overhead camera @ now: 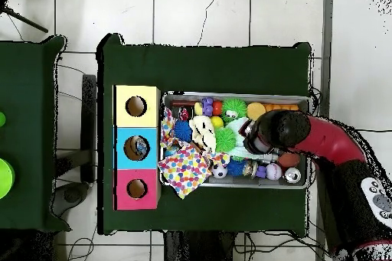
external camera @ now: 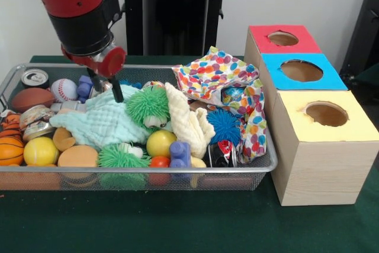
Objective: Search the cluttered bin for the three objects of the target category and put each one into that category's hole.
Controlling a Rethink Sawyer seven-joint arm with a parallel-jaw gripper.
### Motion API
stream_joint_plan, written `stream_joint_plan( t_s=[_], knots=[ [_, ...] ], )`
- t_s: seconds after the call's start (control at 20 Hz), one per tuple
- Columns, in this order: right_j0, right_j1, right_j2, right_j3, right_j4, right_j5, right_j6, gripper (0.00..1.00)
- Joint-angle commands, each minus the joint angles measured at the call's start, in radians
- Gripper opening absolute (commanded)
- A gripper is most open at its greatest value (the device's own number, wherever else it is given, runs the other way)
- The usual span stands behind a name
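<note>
My gripper (external camera: 106, 87) hangs low over the left half of the wire bin (external camera: 269, 161), its dark fingers (external camera: 116, 91) spread wide and holding nothing, tips just above the pale green cloth (external camera: 100, 124). The toys I might want, such as the green spiky ball (external camera: 148, 105), lie beside or half under that cloth. If I close here, I may pinch cloth instead and drag neighbouring clutter up.
</note>
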Motion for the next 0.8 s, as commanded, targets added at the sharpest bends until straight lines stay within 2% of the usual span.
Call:
stream_joint_plan(
  t_s=[0.05,0.2,0.8],
  knots=[
    [-0.017,0.111,0.088,0.018,-0.096,-0.185,-0.172,1.0],
    [-0.014,0.121,0.086,0.042,-0.105,-0.23,-0.137,1.0],
    [-0.016,0.188,0.089,0.065,-0.12,-0.322,-0.107,1.0]
  ],
)
